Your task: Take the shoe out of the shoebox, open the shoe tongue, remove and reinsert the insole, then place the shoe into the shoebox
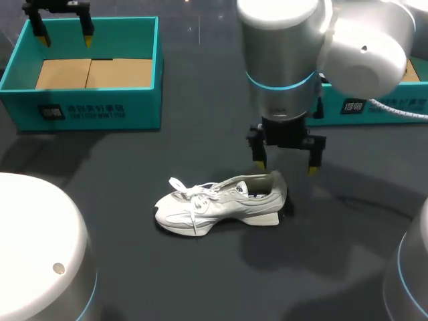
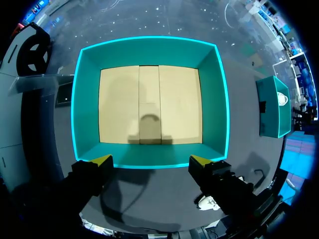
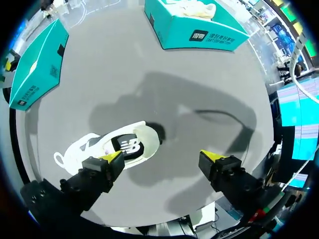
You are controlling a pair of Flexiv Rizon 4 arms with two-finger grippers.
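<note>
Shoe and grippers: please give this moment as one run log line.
shoe: out of box, upright on table | left gripper: open, above empty box | right gripper: open, over shoe heel

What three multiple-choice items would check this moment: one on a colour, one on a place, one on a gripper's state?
1. What colour are the walls of the left shoebox? A red; B teal; C white.
2. Where is the white shoe? A in that shoebox; B held in a gripper; C on the table.
3. How is the right gripper? A open, near the shoe's heel; B shut on the shoe; C shut on an insole.
Key: 1 B, the walls show teal around a cardboard floor. 2 C, it stands on its sole on the dark tabletop. 3 A, its yellow tips stand apart with nothing between them.
</note>
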